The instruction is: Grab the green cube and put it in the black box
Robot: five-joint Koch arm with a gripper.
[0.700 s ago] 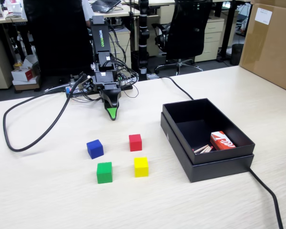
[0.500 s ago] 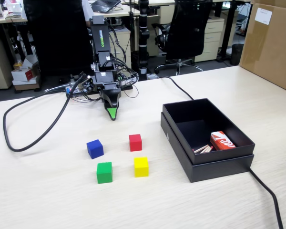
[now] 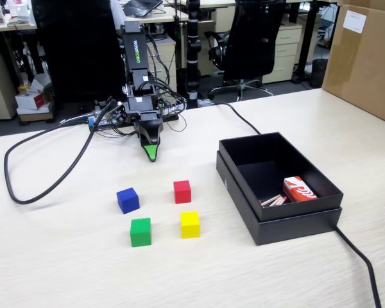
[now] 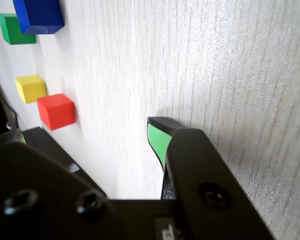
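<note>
In the fixed view your gripper (image 3: 153, 154) points down at the table, well behind the green cube (image 3: 140, 231); blue cube (image 3: 128, 200), red cube (image 3: 182, 191) and yellow cube (image 3: 190, 224) surround it, the black box (image 3: 295, 218) to the right. In the wrist view both green tips show, set wide apart, so the jaws are open.

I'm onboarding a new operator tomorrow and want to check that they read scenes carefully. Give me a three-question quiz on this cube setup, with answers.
1. True or false: the green cube already lies inside the black box.
2. In the fixed view, which cube sits directly right of the green cube? A) blue cube B) red cube C) yellow cube
3. Besides thin sticks, what lies in the black box?

Key
1. False. It rests on the table, apart from the gripper.
2. C, the yellow cube; the blue cube and red cube sit behind.
3. A small red-and-white carton.
</note>
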